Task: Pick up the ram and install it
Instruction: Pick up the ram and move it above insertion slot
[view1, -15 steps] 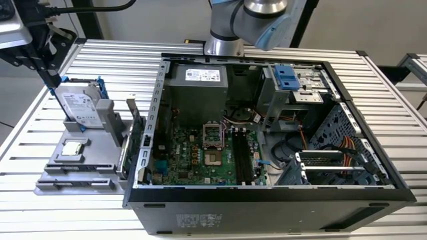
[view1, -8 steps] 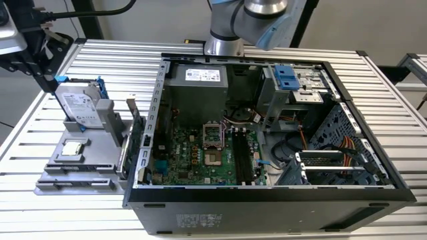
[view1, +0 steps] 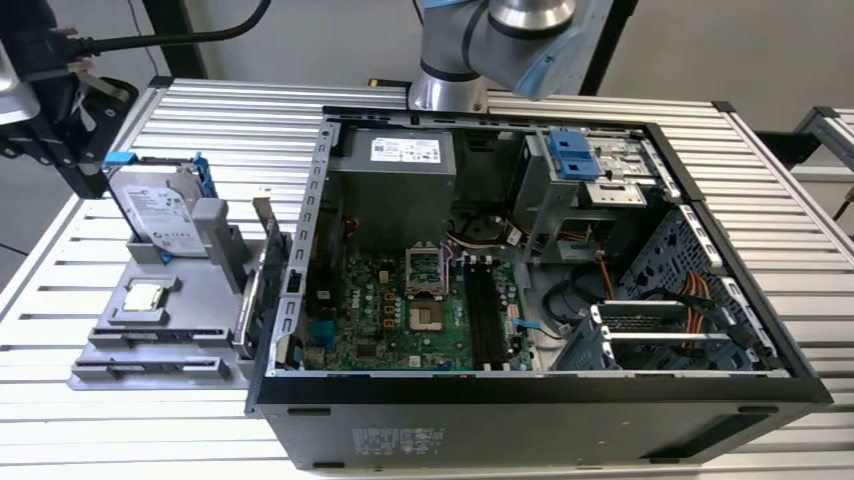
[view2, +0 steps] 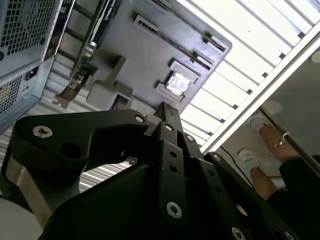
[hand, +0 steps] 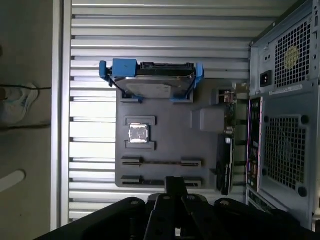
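My gripper hangs high over the near edge of a grey parts holder, and its black linkage rises in front of the same holder in the second wrist view. I see nothing in it. The holder has two long narrow slots, each showing a thin dark line. I cannot tell whether the ram stands in either one. In the exterior view the open computer case lies flat, and the motherboard's black slots run beside the processor socket.
On the holder stand a silver hard drive in a blue frame, a processor chip and a card on edge against the case. A slatted metal table carries everything. A person's shoes are on the floor beyond the table edge.
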